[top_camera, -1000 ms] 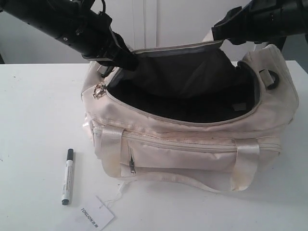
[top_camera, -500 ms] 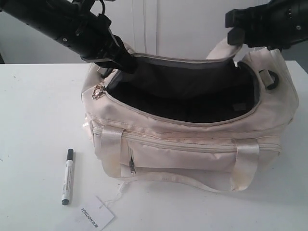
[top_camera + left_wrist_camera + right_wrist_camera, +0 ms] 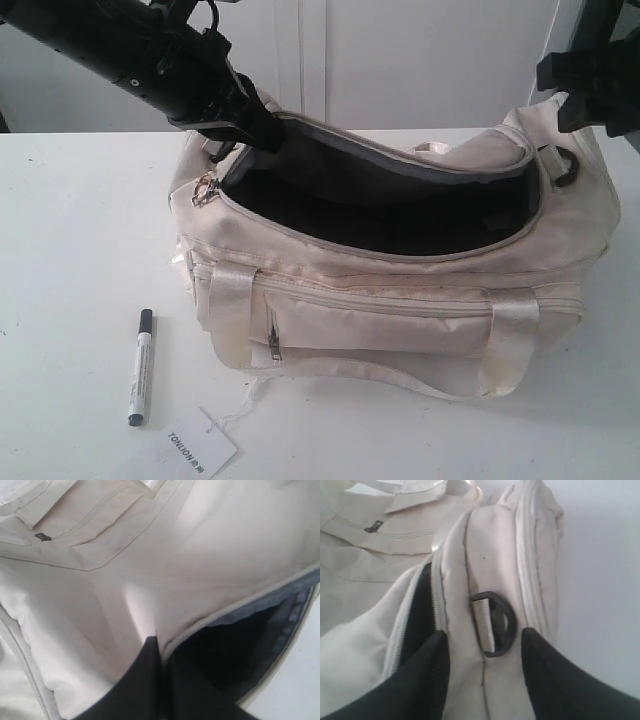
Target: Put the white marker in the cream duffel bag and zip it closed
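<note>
The cream duffel bag (image 3: pixel 400 320) stands on the white table with its top wide open and its dark lining showing. The white marker (image 3: pixel 141 365) lies on the table to the left of the bag's front, black cap pointing away. My left gripper (image 3: pixel 268 135) is shut on the bag's zip rim (image 3: pixel 210 622) at the rear left corner, the edge pinched between its fingers (image 3: pixel 145 680). My right gripper (image 3: pixel 580 100) hangs open above the bag's right end. In the right wrist view, its fingers (image 3: pixel 427 670) stand on either side of the black end ring (image 3: pixel 496 625), holding nothing.
A white paper tag (image 3: pixel 200 450) printed TONLION lies near the table's front edge, just right of the marker. A loose strap (image 3: pixel 370 375) trails in front of the bag. The metal zip pull (image 3: pixel 205 188) hangs at the bag's left end. A white wall rises behind.
My right gripper let go of the raised top flap and moved right and down. The flap has slumped down onto the bag's rear. The left gripper and marker have not moved.
</note>
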`<state>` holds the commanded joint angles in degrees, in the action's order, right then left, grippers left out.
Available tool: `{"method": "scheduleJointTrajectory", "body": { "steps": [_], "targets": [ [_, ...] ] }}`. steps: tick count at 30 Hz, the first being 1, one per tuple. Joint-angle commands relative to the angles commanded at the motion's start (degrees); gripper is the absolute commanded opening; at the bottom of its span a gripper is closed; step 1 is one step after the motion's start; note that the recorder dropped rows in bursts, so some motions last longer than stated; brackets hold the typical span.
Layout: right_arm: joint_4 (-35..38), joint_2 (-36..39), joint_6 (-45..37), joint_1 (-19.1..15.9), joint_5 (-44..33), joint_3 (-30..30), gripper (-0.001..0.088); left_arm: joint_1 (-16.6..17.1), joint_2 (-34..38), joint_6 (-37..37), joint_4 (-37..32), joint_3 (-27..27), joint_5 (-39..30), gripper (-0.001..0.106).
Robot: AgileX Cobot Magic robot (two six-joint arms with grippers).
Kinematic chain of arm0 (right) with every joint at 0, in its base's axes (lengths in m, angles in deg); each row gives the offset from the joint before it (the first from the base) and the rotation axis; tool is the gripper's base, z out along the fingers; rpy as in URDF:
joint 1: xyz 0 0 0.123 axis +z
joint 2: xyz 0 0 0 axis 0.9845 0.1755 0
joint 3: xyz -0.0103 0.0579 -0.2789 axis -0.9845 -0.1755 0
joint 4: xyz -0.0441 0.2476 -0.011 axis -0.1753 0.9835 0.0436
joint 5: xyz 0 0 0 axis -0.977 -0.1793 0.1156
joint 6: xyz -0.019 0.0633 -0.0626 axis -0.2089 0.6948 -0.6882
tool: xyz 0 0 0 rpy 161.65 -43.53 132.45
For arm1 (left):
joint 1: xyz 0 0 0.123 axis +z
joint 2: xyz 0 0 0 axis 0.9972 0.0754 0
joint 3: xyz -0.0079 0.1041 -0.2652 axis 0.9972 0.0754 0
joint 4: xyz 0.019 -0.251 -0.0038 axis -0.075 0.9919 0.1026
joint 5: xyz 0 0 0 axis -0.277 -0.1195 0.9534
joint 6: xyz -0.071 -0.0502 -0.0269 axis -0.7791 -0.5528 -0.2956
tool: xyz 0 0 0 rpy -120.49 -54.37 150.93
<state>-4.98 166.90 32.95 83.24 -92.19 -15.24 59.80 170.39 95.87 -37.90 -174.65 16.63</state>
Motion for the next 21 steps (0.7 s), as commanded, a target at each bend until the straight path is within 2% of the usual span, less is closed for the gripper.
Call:
{"method": "scheduleJointTrajectory", "body": {
  "steps": [8,11,13,17,18,21],
  "targets": [
    [-7.44,5.21,5.33,0.00,2.41,0.00,0.0438,0.00,0.00,0.00,0.00,0.00,-0.55,0.000],
    [-8.08,7.26,5.50,0.00,2.76,0.00,0.0429,0.00,0.00,0.00,0.00,0.00,-0.55,0.000],
    [-8.08,8.17,5.50,0.00,3.68,0.00,0.0340,0.00,0.00,0.00,0.00,0.00,-0.41,0.000],
    [-8.08,8.86,5.50,0.00,7.09,0.00,0.0029,0.00,0.00,0.00,0.00,0.00,-0.18,0.000],
    [-8.08,8.86,5.50,0.00,8.40,0.00,0.0002,0.00,0.00,0.00,0.00,0.00,-0.18,0.000],
    [-8.08,8.86,5.50,0.00,11.59,0.00,0.0000,0.00,0.00,0.00,0.00,0.00,-0.55,0.000]
  ]
}}
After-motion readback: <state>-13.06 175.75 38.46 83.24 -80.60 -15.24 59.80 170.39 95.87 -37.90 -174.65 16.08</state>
